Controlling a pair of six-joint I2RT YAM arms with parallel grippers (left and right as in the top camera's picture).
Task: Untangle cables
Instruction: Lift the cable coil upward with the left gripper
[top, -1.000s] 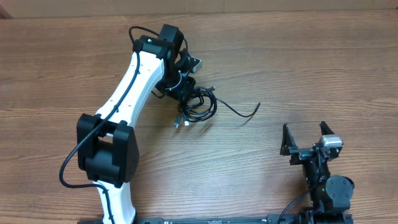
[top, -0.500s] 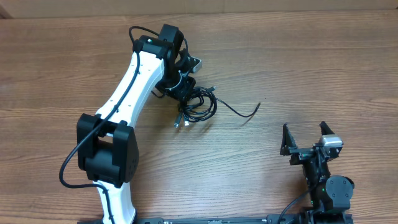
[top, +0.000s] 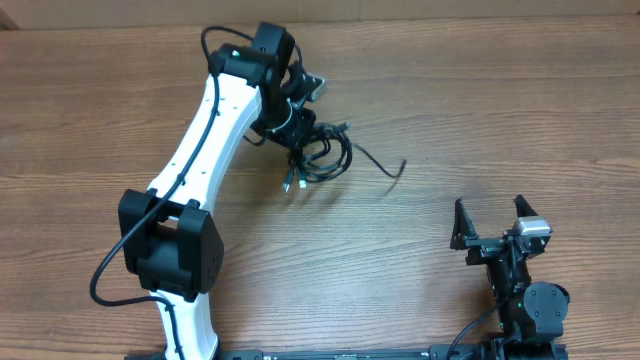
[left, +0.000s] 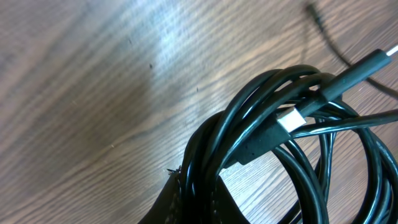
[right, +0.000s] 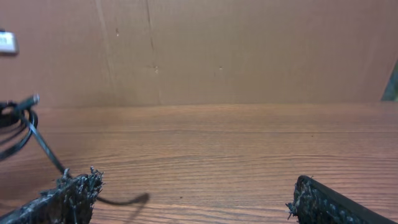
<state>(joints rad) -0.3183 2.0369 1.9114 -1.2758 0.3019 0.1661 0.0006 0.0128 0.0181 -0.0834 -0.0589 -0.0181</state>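
Your left claw (top: 297, 128) is pressed together on the cables (top: 322, 155), pinching the coil where its loops bunch at the upper left of the pile. Your right claw (top: 490, 220) stands spread wide, nothing between its fingers, well apart from the cables at the near right of the desk (top: 520, 90).

That wooden desk fills the overhead view, and a brown cardboard wall (right: 249, 50) rises behind its far edge. Your left arm (top: 205, 130), white with black joints, reaches from the near edge up to the far middle of the desk. Your right arm (top: 530, 305) sits folded low by its base.

From the left wrist camera you see the cables (left: 267, 155) as several glossy black loops running down into the dark finger (left: 186, 202) at the bottom of the view, with their shadow on the wood beneath. A loose strand (top: 380, 168) trails from the coil to the right and hangs above the desk. One plug (left: 287, 119) with a pale tip lies across the loops; a second (left: 367, 62) points to the upper right. Overhead, a silver-tipped plug (top: 288, 185) pokes out at the coil's near side.
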